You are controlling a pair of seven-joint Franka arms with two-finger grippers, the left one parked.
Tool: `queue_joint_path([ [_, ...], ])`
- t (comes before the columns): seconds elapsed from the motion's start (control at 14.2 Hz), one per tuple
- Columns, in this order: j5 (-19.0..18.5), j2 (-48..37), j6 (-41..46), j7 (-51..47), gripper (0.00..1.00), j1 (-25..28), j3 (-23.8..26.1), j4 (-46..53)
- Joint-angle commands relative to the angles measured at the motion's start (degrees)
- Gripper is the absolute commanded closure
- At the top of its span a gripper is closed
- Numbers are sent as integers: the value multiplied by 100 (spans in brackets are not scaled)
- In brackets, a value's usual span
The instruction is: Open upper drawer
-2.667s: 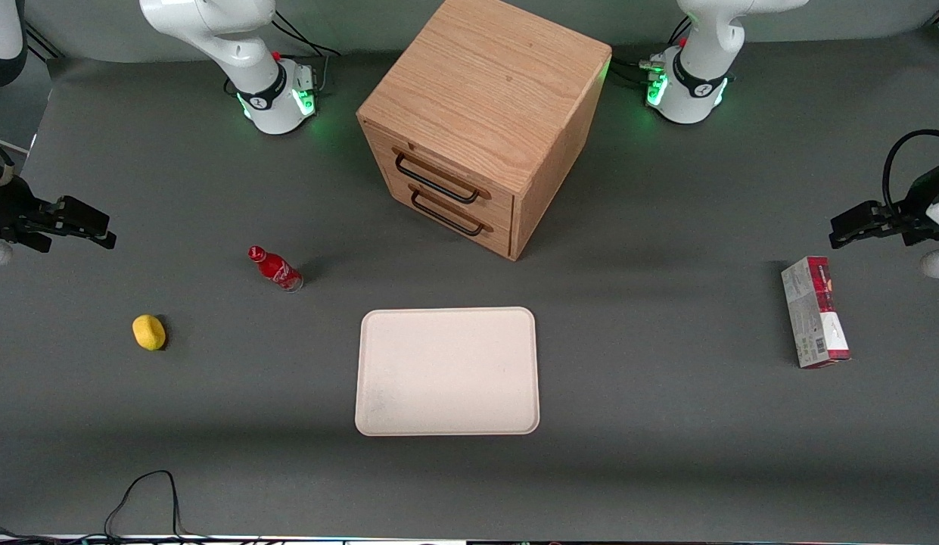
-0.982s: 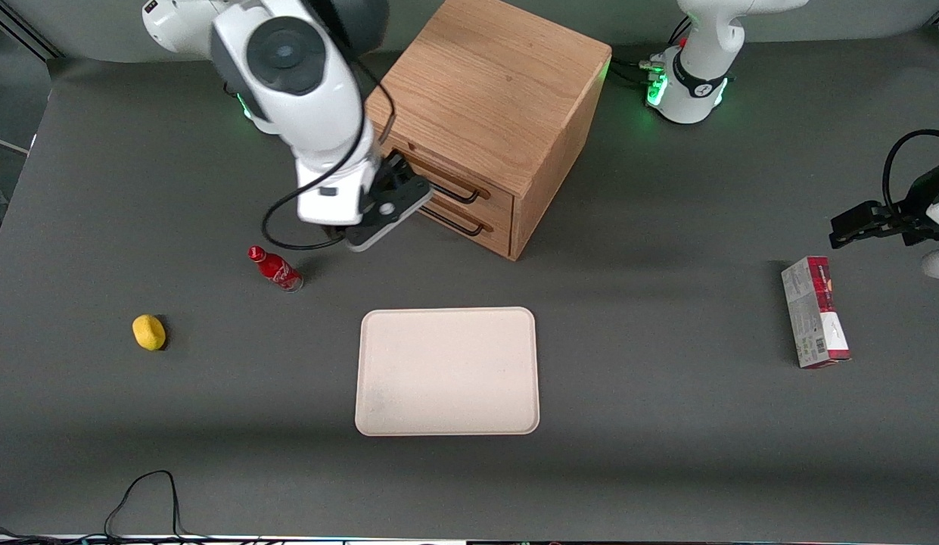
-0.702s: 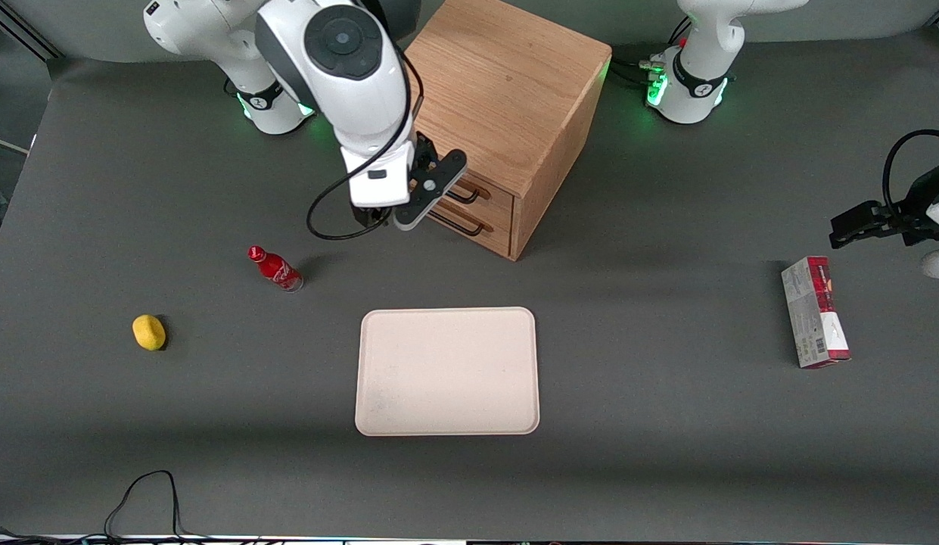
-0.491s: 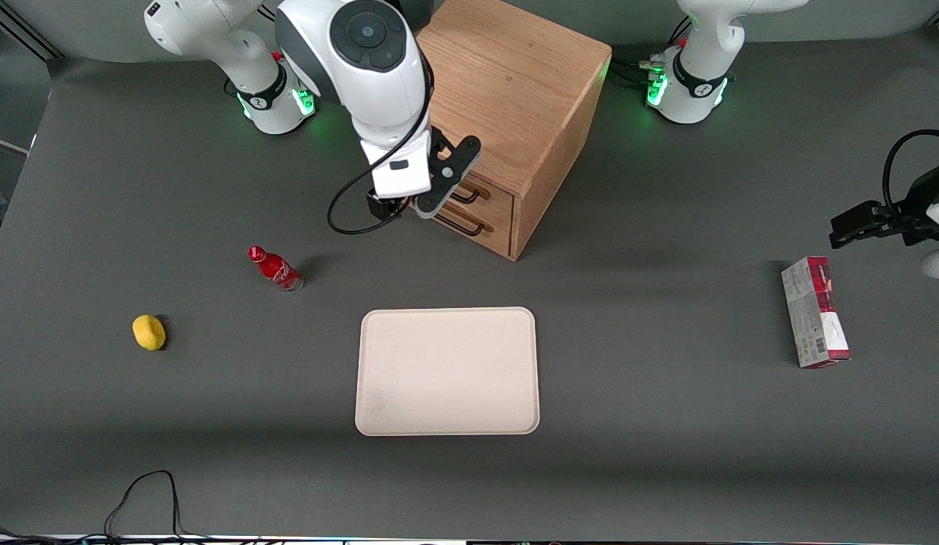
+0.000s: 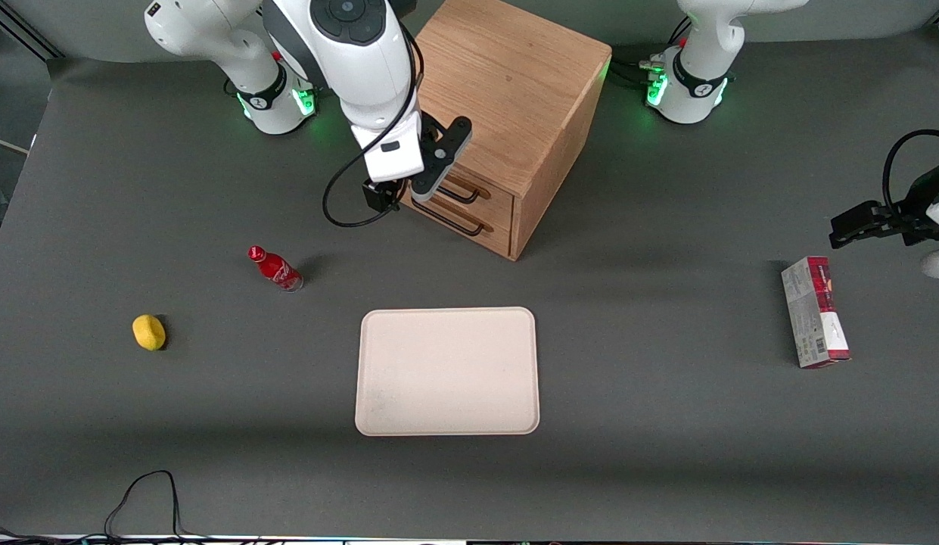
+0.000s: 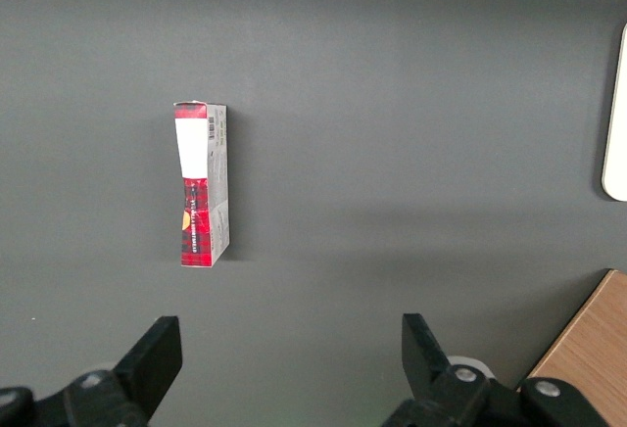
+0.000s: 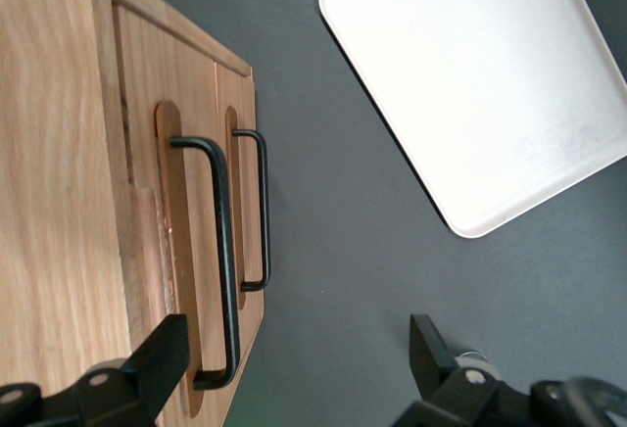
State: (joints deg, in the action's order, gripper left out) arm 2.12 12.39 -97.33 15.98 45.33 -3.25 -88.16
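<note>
The upper drawer (image 5: 454, 180) is sitting shut in the wooden cabinet (image 5: 499, 98), which is standing near the table edge farthest from the front camera, about midway along it. The gripper (image 5: 416, 170) is hanging just in front of this drawer, at the end of its black handle (image 7: 217, 260) that is nearer to the working arm's end of the table. The lower drawer (image 5: 461, 219) with its own handle (image 7: 257, 213) is lying directly under the upper one and is shut too.

The table (image 5: 666, 454) is carrying a dark grey mat. Going from the working arm's end: a yellow lemon (image 5: 149, 332) is lying near that end, a red bottle (image 5: 275, 269) is standing upright between the lemon and the cabinet, a cream tray (image 5: 447, 371) is resting in the middle, nearer to the front camera than the cabinet, and a red and grey box (image 5: 814, 312) is lying toward the parked arm's end. A black cable (image 5: 144, 496) is curling at the table edge nearest to the front camera.

The gripper is standing wide apart, released, with one finger (image 7: 147, 368) close to the drawer front beside the handle and the other finger (image 7: 436, 358) over the grey mat. It is holding nothing, and I cannot tell if it is touching the handle.
</note>
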Motion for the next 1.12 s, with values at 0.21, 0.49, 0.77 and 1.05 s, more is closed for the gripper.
queue_joint_path([
  [0.21, 622, -184, -93, 669, 0, 73, -62, -298],
  [0.49, 711, -140, -111, 705, 0, 73, -88, -316],
  [0.77, 711, -140, -400, 722, 0, 73, -97, -666],
  [1.05, 702, -149, -735, 722, 0, 82, -88, -992],
])
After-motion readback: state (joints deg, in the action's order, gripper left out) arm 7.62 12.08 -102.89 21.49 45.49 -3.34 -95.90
